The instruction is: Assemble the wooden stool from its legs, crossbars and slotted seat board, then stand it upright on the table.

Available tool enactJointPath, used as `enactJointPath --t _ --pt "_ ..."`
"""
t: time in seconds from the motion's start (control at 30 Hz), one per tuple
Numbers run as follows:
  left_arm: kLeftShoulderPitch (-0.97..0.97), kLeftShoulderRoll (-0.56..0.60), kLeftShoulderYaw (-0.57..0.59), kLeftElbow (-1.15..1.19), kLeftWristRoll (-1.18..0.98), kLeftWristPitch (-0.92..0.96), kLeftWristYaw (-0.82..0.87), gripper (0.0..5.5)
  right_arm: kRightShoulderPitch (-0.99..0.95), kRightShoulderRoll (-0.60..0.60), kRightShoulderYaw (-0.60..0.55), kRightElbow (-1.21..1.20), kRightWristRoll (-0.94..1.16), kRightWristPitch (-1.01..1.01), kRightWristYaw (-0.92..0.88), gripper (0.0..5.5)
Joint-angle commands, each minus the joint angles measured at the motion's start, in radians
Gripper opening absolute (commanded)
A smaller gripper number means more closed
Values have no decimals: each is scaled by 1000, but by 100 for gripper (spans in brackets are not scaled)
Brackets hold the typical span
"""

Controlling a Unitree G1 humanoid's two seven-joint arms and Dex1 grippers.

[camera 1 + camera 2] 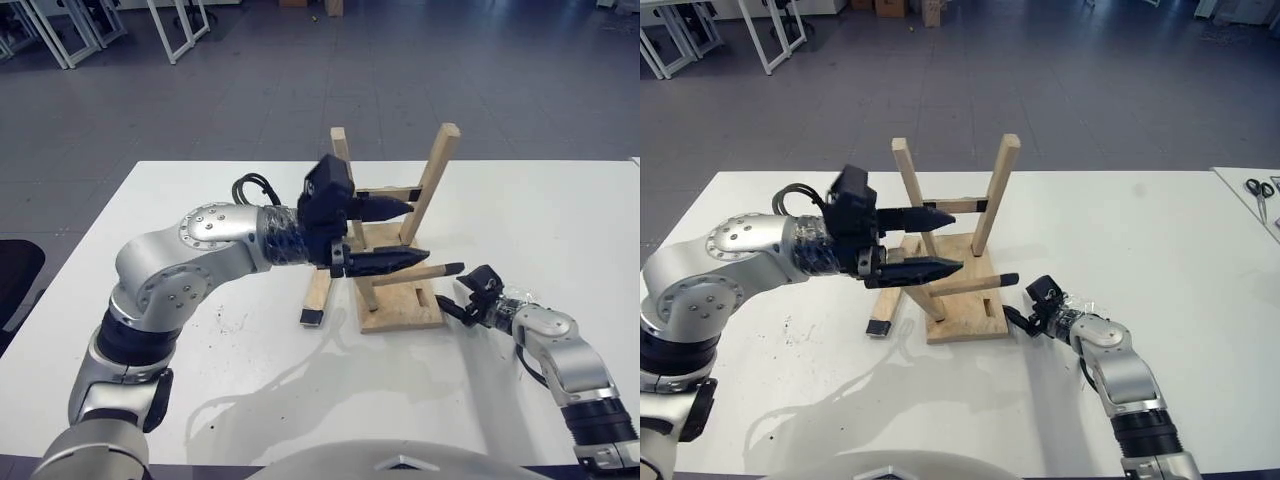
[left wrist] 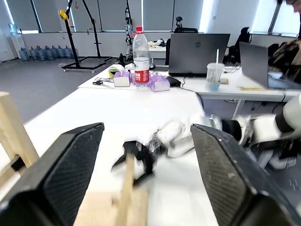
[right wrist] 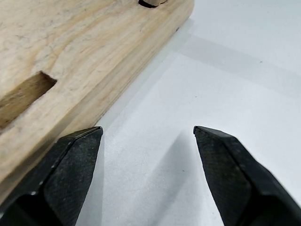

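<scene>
The pale wooden slotted seat board (image 1: pixel 970 318) lay flat on the white table (image 1: pixel 1200 260). Two light wooden legs (image 1: pixel 998 190) stood up from it, joined by a crossbar (image 1: pixel 962 206). The left gripper (image 1: pixel 955 240) hovered above the board, fingers spread apart. The right gripper (image 3: pixel 148 136) sat just beside the board's edge, also agape and holding nothing.

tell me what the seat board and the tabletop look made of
Seat board: apparently unfinished pale wood; grain lines and a rough-cut slot show, with no gloss. Tabletop: smooth white surface, probably laminate or painted board; matte and faintly speckled, exact material unclear.
</scene>
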Motion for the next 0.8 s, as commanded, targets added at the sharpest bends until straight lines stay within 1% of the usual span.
enactJointPath --t 0.03,0.17,0.27,0.37,0.47,0.57,0.63,0.73,0.8 --pt "-81 -49 42 87 46 -9 -17 340 34 3 22 29 -21 34 -5 357" --pt "-179 -78 151 113 36 -25 -41 340 37 5 23 27 -21 33 -9 357" --pt "-166 -57 233 70 -25 0 -71 340 38 0 22 33 -22 29 -6 357" --pt "-154 -74 315 52 -102 31 -33 340 42 -3 19 34 -22 28 -6 357" --pt "-177 -103 343 115 -58 -5 9 340 38 -3 23 36 -25 29 -5 357" --pt "-225 -157 321 218 67 -90 59 340 26 -7 38 40 -30 32 6 357" --pt "-233 -163 265 271 191 -151 64 340 25 -10 47 41 -33 32 12 357" --pt "-185 -129 147 295 364 -254 -14 340 23 -13 50 46 -36 28 15 357" --pt "-123 -98 115 238 371 -273 -110 340 24 -15 48 46 -38 28 15 357"
